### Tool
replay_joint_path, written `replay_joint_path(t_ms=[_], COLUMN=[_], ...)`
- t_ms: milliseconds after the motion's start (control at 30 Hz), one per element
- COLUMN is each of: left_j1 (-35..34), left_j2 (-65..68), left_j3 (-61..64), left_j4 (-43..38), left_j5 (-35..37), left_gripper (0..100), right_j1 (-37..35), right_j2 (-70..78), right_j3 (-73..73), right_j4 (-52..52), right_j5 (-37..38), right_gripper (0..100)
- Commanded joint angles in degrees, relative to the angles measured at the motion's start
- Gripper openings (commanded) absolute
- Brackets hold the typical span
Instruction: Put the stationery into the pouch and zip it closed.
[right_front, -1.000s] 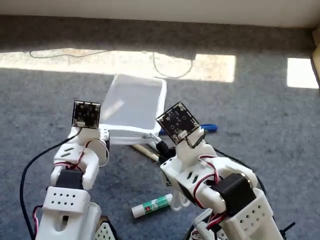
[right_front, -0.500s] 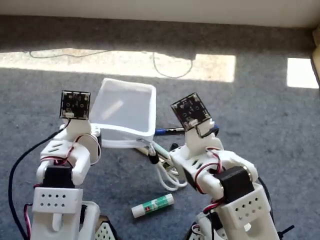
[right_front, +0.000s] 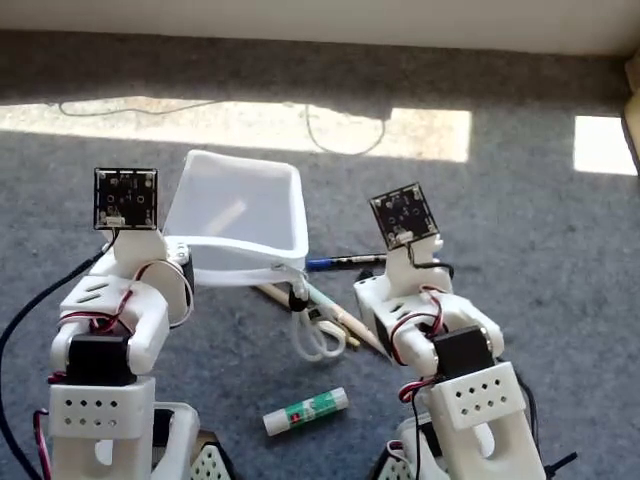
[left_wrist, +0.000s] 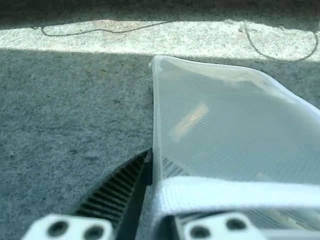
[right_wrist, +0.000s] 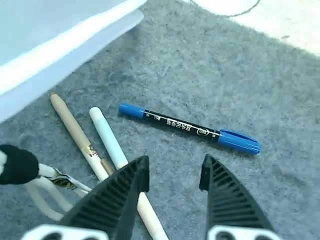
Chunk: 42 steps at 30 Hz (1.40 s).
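Note:
The translucent white pouch (right_front: 242, 213) has its near edge lifted off the grey carpet, its mouth toward the arms. My left gripper (left_wrist: 154, 200) is shut on the pouch's (left_wrist: 225, 130) white zip band at one corner. My right gripper (right_wrist: 173, 167) hangs part open above the carpet, over loose stationery. There, a blue pen (right_wrist: 190, 128) lies beyond its fingertips, and a pale pen (right_wrist: 107, 137) and a tan pencil (right_wrist: 74, 128) lie side by side near one finger. A white cord loop hangs from the pouch's black zip pull (right_front: 298, 297). A glue stick (right_front: 306, 408) lies between the arm bases.
A thin cable (right_front: 330, 135) trails over a sunlit strip of floor behind the pouch. Bare carpet stretches to the right of the right arm (right_front: 440, 350) and to the left of the left arm (right_front: 105, 330).
My left arm has swung left, dragging the pouch with it. My right arm has drawn back to the right, uncovering the pens, pencil and cord loop.

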Motion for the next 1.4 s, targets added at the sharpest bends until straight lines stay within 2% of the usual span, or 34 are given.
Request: replay_joint_path(t_ms=[0, 500, 600, 733, 1200, 1367], left_j1=[-1.1, -1.1, -1.1, -1.1, -2.42, -2.42], left_j2=[-0.31, -0.13, -0.13, 0.4, 26.15, 33.19], left_j3=[-4.0, -6.29, -6.55, -8.22, -33.89, -39.52], left_j4=[0.09, 0.18, 0.18, 1.32, 12.92, 14.24], left_j5=[0.7, 0.79, 0.79, 0.79, 2.64, 4.48], left_gripper=[1, 1, 1, 1, 1, 1], right_j1=[1.36, 1.27, 1.45, 1.19, 1.19, 1.45], right_j2=[0.84, 0.92, 0.92, 0.92, 1.36, 9.8], right_j3=[-0.4, -0.31, -0.31, -0.4, -0.4, -0.92], right_j4=[-2.15, -2.15, -2.15, -2.15, -2.07, -1.98], right_j5=[-1.76, -3.08, -6.24, -6.95, -11.34, -11.43], right_gripper=[16.2, 16.1, 16.1, 16.1, 16.0, 16.0])
